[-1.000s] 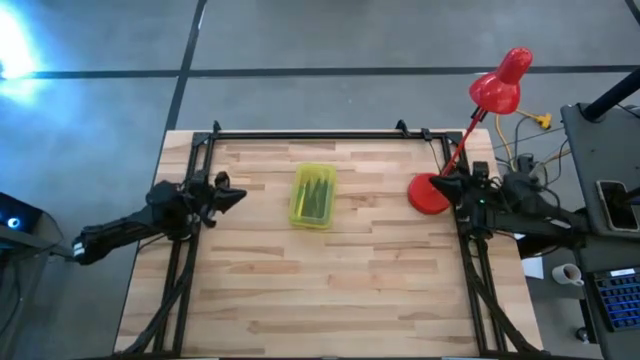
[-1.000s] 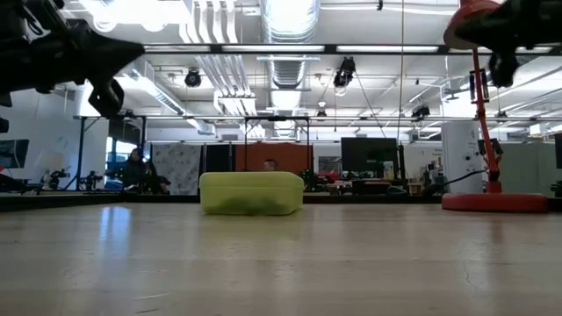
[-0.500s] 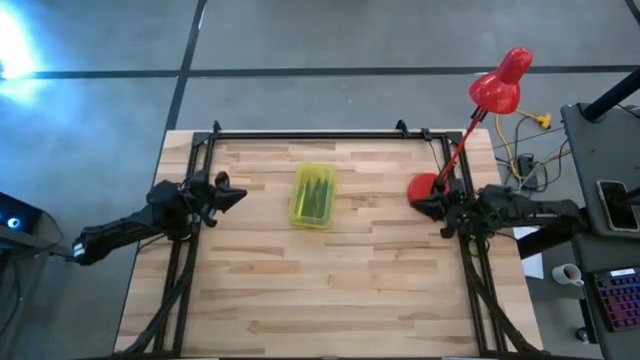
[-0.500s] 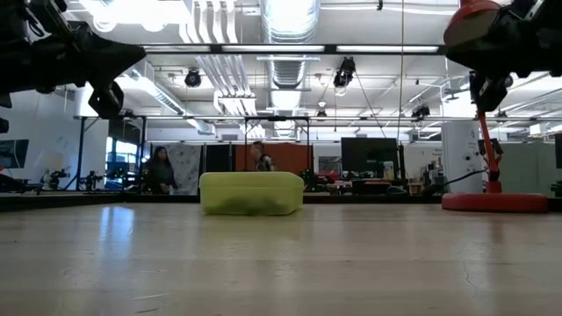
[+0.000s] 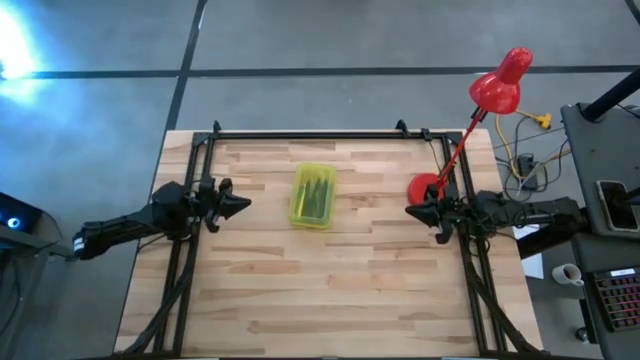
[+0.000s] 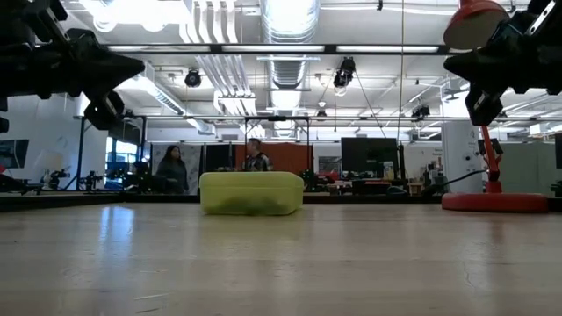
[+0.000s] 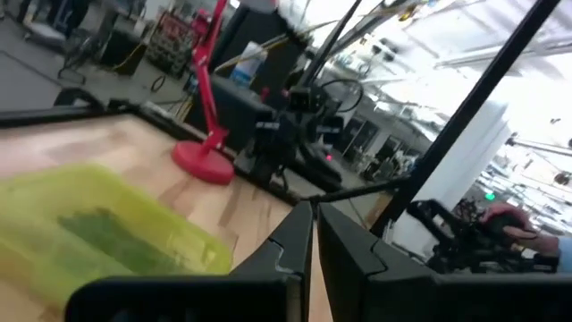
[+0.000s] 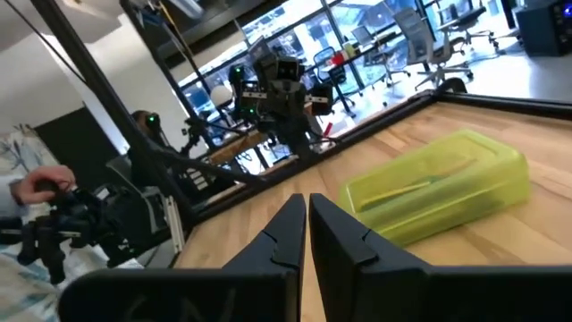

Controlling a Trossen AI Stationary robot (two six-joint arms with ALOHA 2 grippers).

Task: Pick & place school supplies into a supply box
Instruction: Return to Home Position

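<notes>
The closed translucent yellow-green plastic box (image 5: pixel 313 195) lies centrally on the wooden surface (image 5: pixel 330 285), contents only dim streaks through its lid. Left pincer (image 5: pixel 238 203) and right pincer (image 5: pixel 410 212) flank it, fingers together, empty.

no readable text, no labels or brand marks, no numbers, no signs in any view

Wooden table (image 5: pixel 330 280): closed supply box (image 5: pixel 313 195), red lamp base (image 5: pixel 422 185).
</notes>
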